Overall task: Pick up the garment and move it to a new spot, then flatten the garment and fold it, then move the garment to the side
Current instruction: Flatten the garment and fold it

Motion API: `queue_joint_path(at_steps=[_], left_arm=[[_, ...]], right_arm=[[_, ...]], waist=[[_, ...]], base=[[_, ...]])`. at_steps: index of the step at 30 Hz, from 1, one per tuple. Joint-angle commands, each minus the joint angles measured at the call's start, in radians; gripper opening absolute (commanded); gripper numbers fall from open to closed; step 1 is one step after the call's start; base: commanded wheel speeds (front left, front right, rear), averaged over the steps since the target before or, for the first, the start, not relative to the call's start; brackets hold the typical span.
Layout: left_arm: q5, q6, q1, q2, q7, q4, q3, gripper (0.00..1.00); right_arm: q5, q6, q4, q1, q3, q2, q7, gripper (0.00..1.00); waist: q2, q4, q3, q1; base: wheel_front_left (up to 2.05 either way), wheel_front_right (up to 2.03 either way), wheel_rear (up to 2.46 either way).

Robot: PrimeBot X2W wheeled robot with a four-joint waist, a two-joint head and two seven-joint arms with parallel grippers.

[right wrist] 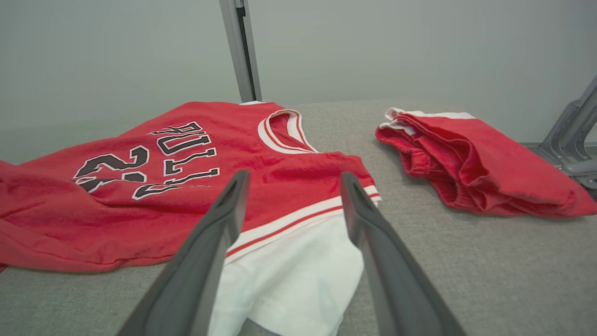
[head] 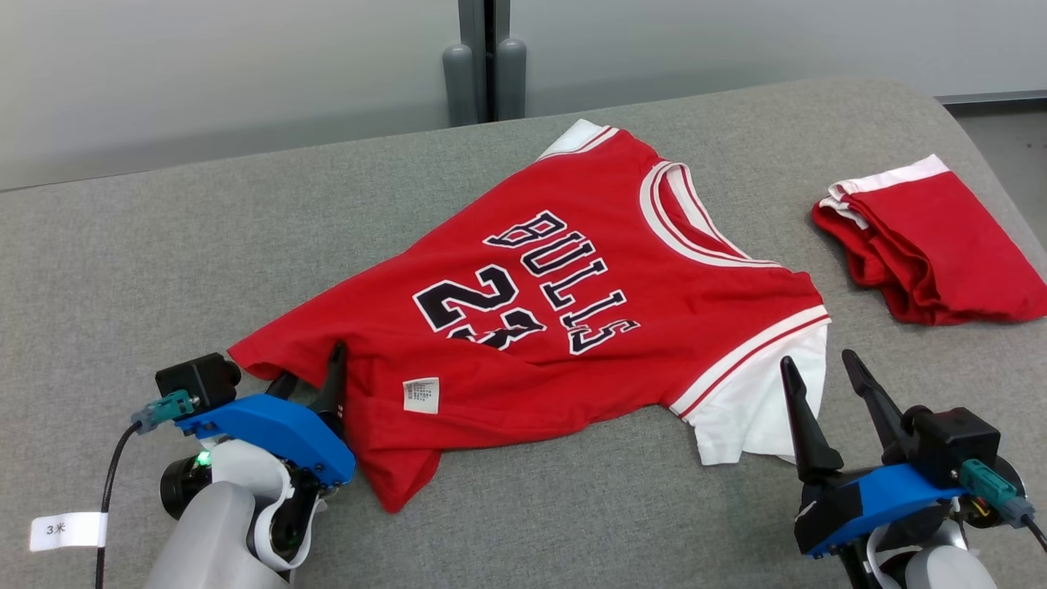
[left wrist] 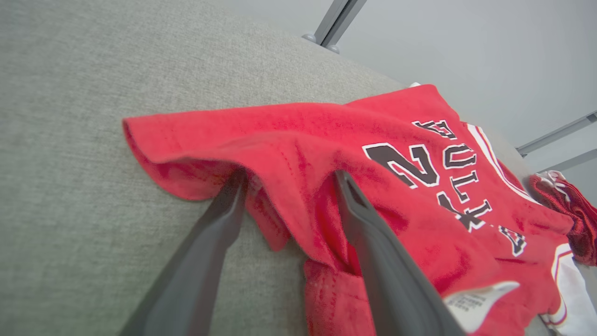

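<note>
Rumpled red knit jersey lies on a grey, coarse-woven surface.

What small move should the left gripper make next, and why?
Probably close the left gripper: its open jaws straddle a raised fold at the hem of the red jersey, one tip tucked under the cloth. The right gripper sits open beside the white sleeve, gripping nothing.

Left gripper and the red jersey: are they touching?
Touching. The left wrist view shows the open left gripper straddling the hem of the red jersey, one fingertip tucked under it.
</note>
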Motion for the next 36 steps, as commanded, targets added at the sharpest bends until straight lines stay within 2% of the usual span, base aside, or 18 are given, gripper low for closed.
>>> queue_joint_path(at_steps=[1,2,7,12,16,24,29,36], left_arm=[[-0.001,-0.019,-0.020,0.002,-0.021,0.006,-0.005,0.38],[-0.006,-0.027,-0.025,0.001,-0.028,0.010,-0.008,0.00],[-0.003,-0.048,-0.045,0.004,-0.087,-0.003,-0.036,0.00],[-0.019,-0.057,-0.049,0.015,-0.133,-0.098,-0.067,0.00],[-0.079,-0.059,-0.057,0.060,-0.058,-0.229,-0.110,0.00],[-0.142,-0.052,-0.063,0.217,0.137,-0.486,-0.152,0.00],[-0.164,-0.017,-0.030,0.253,0.186,-0.595,-0.128,0.00],[-0.176,0.026,-0.028,0.259,0.207,-0.685,-0.113,0.00]], right_arm=[[0.005,0.001,0.004,-0.013,0.000,0.000,-0.004,1.00],[0.005,0.001,0.004,-0.015,-0.002,0.000,-0.006,1.00],[0.001,0.001,0.001,-0.018,-0.010,0.000,-0.013,1.00],[0.003,0.001,-0.004,-0.007,-0.017,0.000,-0.015,1.00],[0.008,0.001,-0.014,-0.003,-0.016,-0.001,-0.014,1.00],[0.023,0.001,-0.013,-0.002,-0.018,-0.001,-0.022,1.00],[0.035,0.001,0.002,-0.010,-0.022,0.000,-0.037,1.00],[0.040,0.001,0.014,-0.020,-0.026,0.000,-0.045,1.00]], waist=[[0.0000,-0.002,0.000,-0.0001],[0.0000,-0.002,0.001,-0.0001],[0.0000,0.009,-0.005,-0.0001],[0.0000,0.033,-0.020,-0.0001],[0.0000,0.045,-0.032,-0.0001],[0.0000,0.053,-0.037,-0.0001],[0.0000,0.048,-0.030,-0.0001],[0.0000,0.041,-0.027,-0.0001]], base=[[0.00,0.00,0.00],[0.00,0.00,0.00],[0.00,0.00,0.00],[0.00,0.00,0.00],[0.00,0.00,0.00],[0.00,0.00,0.00],[0.00,0.00,0.00],[0.00,0.00,0.00]])
